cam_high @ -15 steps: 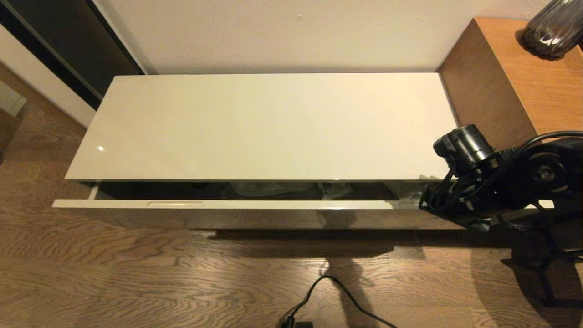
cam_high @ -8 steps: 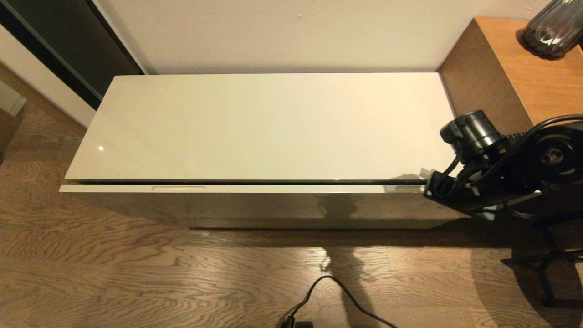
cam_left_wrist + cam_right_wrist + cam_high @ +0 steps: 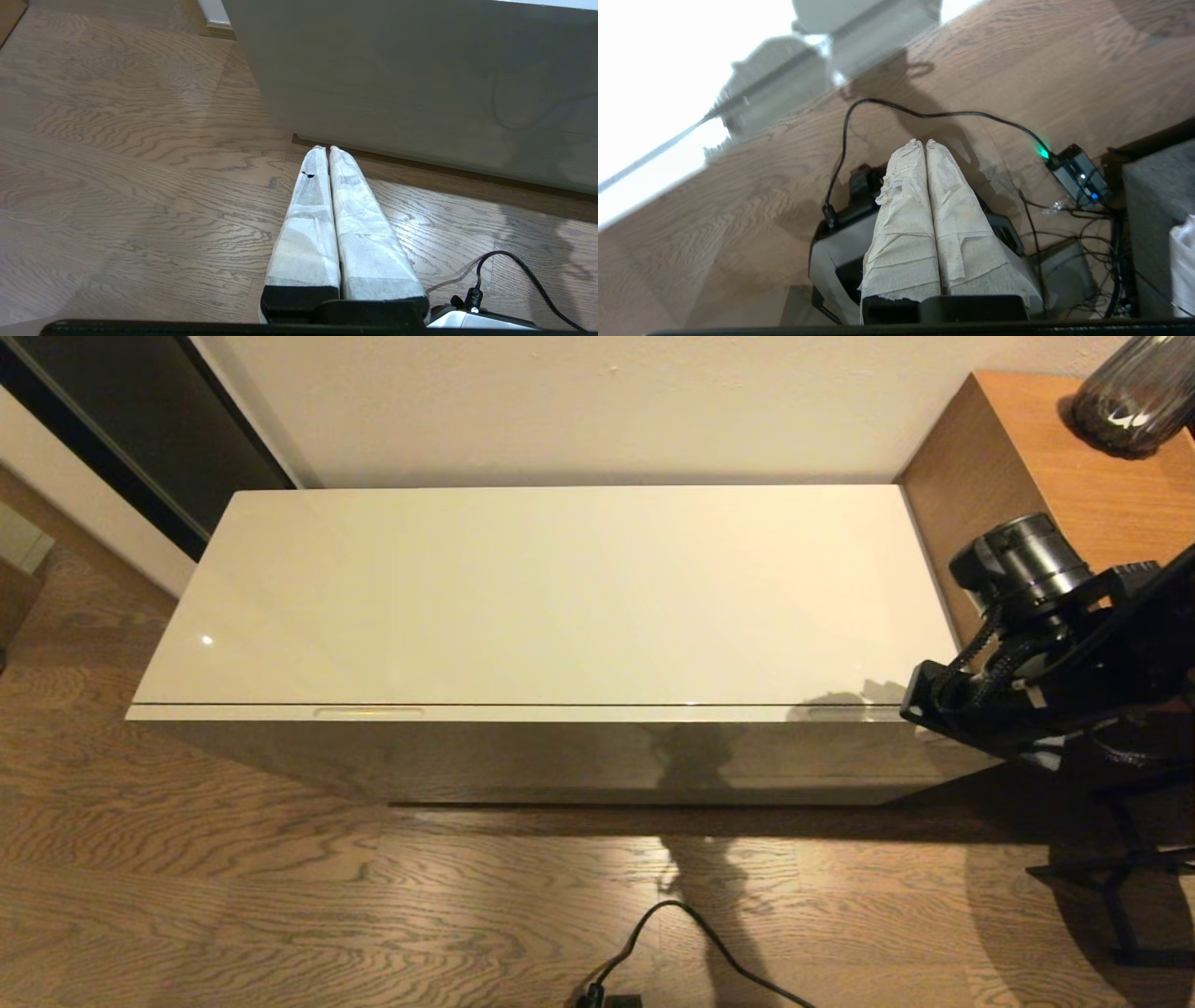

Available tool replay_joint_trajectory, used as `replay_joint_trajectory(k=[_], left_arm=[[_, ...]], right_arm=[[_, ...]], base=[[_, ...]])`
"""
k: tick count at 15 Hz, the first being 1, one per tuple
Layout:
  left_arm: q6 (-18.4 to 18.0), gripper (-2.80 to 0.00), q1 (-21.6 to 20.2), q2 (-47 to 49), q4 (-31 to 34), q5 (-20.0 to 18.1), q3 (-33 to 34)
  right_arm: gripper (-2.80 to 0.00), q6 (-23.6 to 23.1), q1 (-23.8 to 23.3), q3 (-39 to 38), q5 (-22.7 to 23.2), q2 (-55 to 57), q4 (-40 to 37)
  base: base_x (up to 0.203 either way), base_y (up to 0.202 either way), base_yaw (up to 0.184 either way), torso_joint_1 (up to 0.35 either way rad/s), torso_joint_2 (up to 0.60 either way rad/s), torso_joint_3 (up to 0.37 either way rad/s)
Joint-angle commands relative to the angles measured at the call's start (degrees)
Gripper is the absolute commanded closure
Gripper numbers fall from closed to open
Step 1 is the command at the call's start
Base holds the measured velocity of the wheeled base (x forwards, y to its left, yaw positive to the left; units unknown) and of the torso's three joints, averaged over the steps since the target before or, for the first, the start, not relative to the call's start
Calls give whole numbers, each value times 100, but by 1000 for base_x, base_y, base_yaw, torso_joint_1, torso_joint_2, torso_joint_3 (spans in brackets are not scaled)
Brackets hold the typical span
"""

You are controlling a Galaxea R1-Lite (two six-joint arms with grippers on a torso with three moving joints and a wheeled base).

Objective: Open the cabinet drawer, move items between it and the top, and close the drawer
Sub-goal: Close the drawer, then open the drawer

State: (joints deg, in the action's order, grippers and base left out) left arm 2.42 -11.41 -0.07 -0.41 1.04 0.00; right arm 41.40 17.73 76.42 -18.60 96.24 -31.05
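Observation:
The cabinet drawer point(image 3: 560, 756) is pushed in flush under the top point(image 3: 560, 597), and one handle slot point(image 3: 369, 712) shows along its upper edge. The top lies bare. The slippers, the bag and the packet are hidden. My right arm point(image 3: 1027, 644) hangs at the cabinet's right front corner. Its wrist view shows the right gripper point(image 3: 924, 142) shut on nothing, pointing down at the floor. The left gripper point(image 3: 324, 148) is shut and empty, low over the floor, facing the cabinet's pale face point(image 3: 420, 84).
A taller brown wooden unit point(image 3: 1055, 476) with a dark glass vase point(image 3: 1134, 397) stands against the cabinet's right end. A black cable point(image 3: 691, 933) lies on the wood floor in front. A green-lit power box point(image 3: 1078, 175) and loose wires sit beside the robot base.
The drawer slid from slightly open to fully shut, hiding its contents. My right arm then drew away from the drawer front, up and to the right.

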Motion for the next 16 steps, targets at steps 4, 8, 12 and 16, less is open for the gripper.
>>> replay_joint_trajectory(k=[4, 8, 12, 16], left_arm=[[4, 0, -2, -222, -2, 2, 9], [4, 0, -2, -222, -2, 2, 9], [4, 0, -2, -222, -9, 2, 9], [4, 0, -2, -222, -2, 2, 9]], right_arm=[[0, 8, 18, -181, 32, -1554, -850], [0, 619, 24, -561, 372, -3502, -2205], [0, 581, -122, -889, 676, -5141, -3549], [0, -1097, -310, -951, 816, -6202, -3900]], base=[[0, 0, 0, 0, 0, 0], [0, 0, 0, 0, 0, 0], [0, 0, 0, 0, 0, 0], [0, 0, 0, 0, 0, 0]])
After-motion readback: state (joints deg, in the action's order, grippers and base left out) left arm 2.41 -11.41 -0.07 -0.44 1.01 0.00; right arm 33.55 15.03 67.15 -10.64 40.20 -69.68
